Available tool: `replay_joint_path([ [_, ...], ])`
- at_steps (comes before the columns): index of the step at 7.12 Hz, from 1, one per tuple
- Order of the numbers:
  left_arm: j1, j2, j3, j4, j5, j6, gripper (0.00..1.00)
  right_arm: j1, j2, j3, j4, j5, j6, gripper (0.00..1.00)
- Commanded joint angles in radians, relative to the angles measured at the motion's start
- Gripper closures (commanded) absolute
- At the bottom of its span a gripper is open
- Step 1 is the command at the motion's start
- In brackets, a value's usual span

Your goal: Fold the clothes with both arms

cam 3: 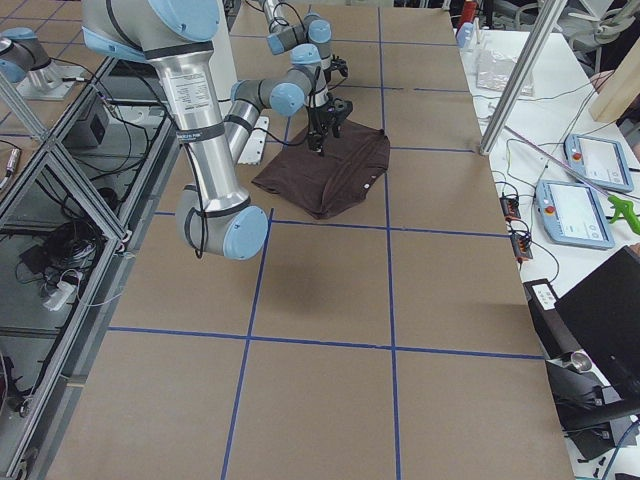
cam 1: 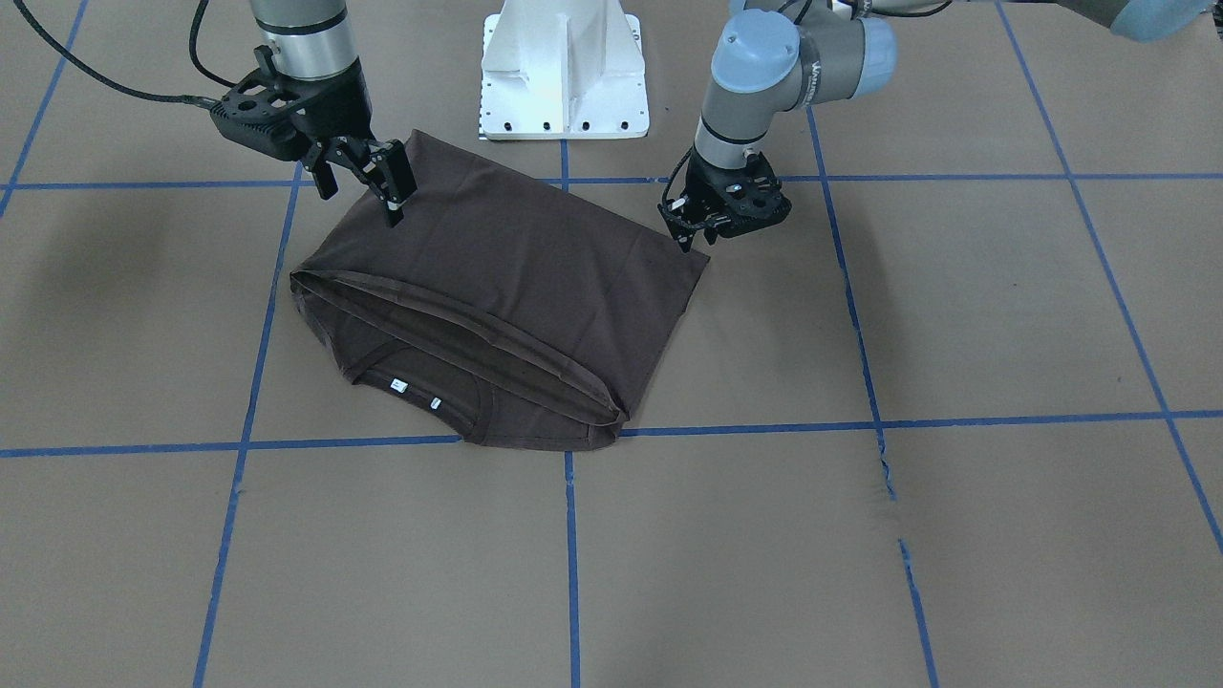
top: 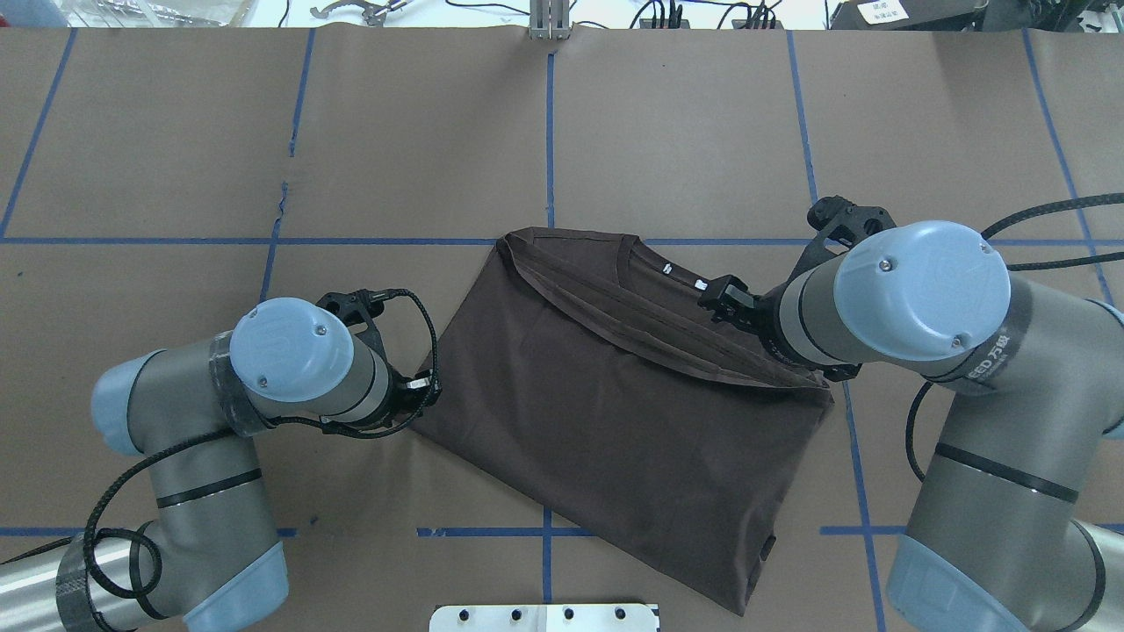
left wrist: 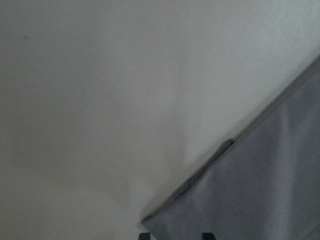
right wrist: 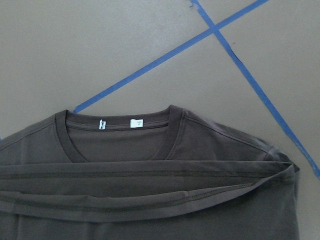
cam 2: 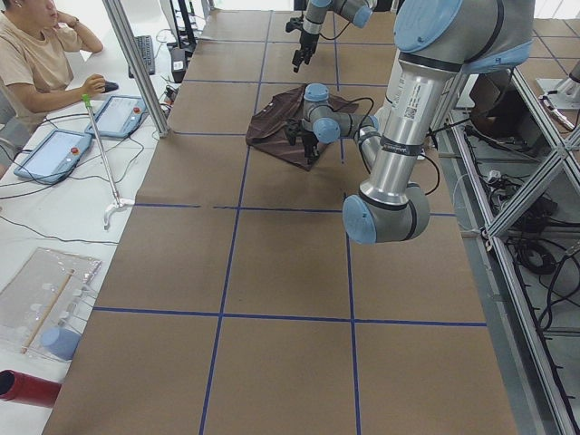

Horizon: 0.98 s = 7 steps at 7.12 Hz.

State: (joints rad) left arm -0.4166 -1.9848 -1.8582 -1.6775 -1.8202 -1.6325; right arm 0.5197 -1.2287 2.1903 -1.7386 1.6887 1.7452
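T-shirt (cam 1: 516, 277) lies folded on the table (cam 1: 955, 535), roughly centred between the two arms and skewed to the blue tape lines (cam 1: 569, 554). The bottom hem is doubled up toward the collar (right wrist: 172, 131). The collar and two white labels (right wrist: 135, 123) are exposed on the far side from the robot.

Right gripper (cam 1: 361, 203): fingers spread, holding nothing. It hangs over the shirt's collar side, away from the robot, tips pointing down at the cloth. Its wrist view looks down on the collar and doubled hem with no fingers in shot, so it sits clear above.

Left gripper (cam 1: 696, 234): down low at the opposite corner on the robot's side, right at the cloth edge. In the wrist view two fingertips (left wrist: 205, 235) just show at the bottom edge with a gap between them and the shirt corner close by. That view is blurred and washed out, so they look apart and not clamped, but contact can't be confirmed.

In the overhead view both wrists cover their own grippers, and the right one also hides part of the shirt's edge.
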Motion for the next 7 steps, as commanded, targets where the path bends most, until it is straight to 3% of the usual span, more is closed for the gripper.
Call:
replay_joint_path([
  [1,0.007,-0.009,0.030,-0.001,0.002,-0.003,0.53,0.000,-0.008,-0.023,0.042,-0.001,0.004,0.00],
  [7,0.007,-0.011,0.059,-0.001,0.004,0.002,0.54,0.002,-0.011,-0.024,0.042,-0.010,0.004,0.00],
])
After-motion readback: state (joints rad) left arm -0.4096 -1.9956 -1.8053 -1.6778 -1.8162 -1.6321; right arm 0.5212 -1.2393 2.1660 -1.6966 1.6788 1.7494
